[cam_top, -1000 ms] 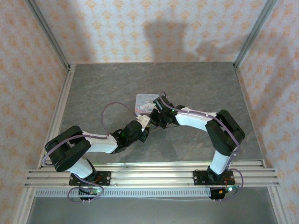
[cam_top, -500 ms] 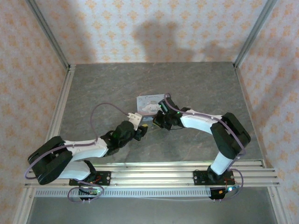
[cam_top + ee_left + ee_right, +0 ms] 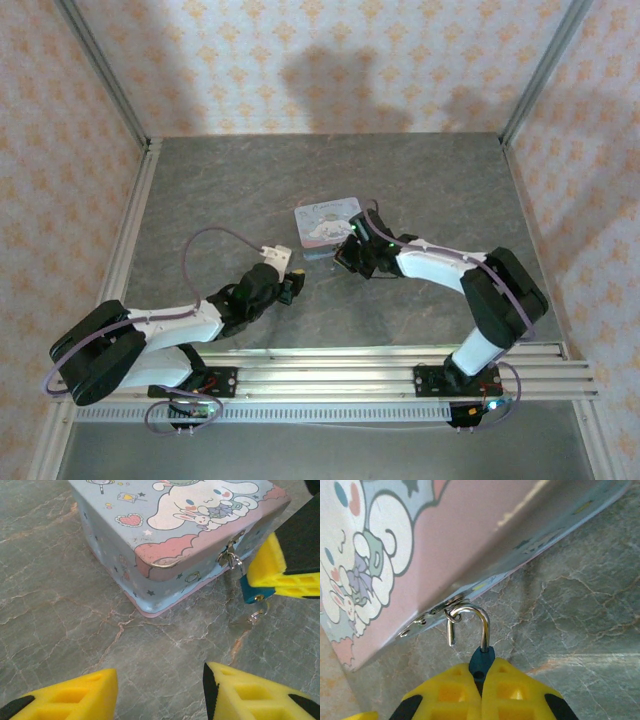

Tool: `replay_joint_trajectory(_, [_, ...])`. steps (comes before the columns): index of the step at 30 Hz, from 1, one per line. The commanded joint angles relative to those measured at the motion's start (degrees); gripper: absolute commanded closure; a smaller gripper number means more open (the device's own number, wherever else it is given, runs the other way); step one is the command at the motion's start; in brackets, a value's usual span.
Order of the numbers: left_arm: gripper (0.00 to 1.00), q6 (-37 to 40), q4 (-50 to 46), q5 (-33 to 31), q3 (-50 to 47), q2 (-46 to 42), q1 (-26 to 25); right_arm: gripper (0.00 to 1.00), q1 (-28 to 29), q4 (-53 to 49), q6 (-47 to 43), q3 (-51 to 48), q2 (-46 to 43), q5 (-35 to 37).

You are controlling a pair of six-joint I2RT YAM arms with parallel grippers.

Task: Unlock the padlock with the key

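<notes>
Top external view: table [image 3: 200,200], grey stone pattern. Tin [image 3: 325,218], mid-table: likely to drag if tugged by its hasp. Left gripper [image 3: 159,682]: fingers apart, empty. Right gripper [image 3: 481,674]: clamped on padlock [image 3: 481,659] at the tin's front edge. One leg of the shackle [image 3: 475,611] is free, though the shackle is hooked through the hasp; the narrow pinch may slip. Key [image 3: 256,615]: dangling beneath, could drop out.

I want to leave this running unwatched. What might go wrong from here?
The right gripper is shut on the padlock while its shackle is hooked through the hasp of the tin; pulling back may drag or tip the tin. The left gripper is open, short of the tin, and holds nothing, so nothing braces it.
</notes>
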Motion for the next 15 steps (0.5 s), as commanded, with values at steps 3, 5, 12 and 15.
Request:
replay_joint_trajectory(3, [0.51, -1.5, -0.6, -2.0, -0.7, -0.9, 0.3, 1.00, 0.0, 2.0, 2.8, -0.6, -4.2, 5.0])
replay_joint_trajectory(5, [0.51, -1.5, -0.5, -2.1, -1.0, -1.3, 0.3, 1.00, 0.0, 1.4, 3.0, -0.2, -4.8, 6.3])
replay_joint_trajectory(12, [0.52, -1.8, -1.0, -2.5, -2.7, -3.8, 0.3, 1.00, 0.4, 0.0, 2.7, 2.9, -3.2, 7.7])
replay_joint_trajectory(15, [0.52, -1.8, -1.8, -3.0, -3.8, -5.9, 0.3, 1.00, 1.0, 0.4, 3.0, 3.3, -1.7, 7.5])
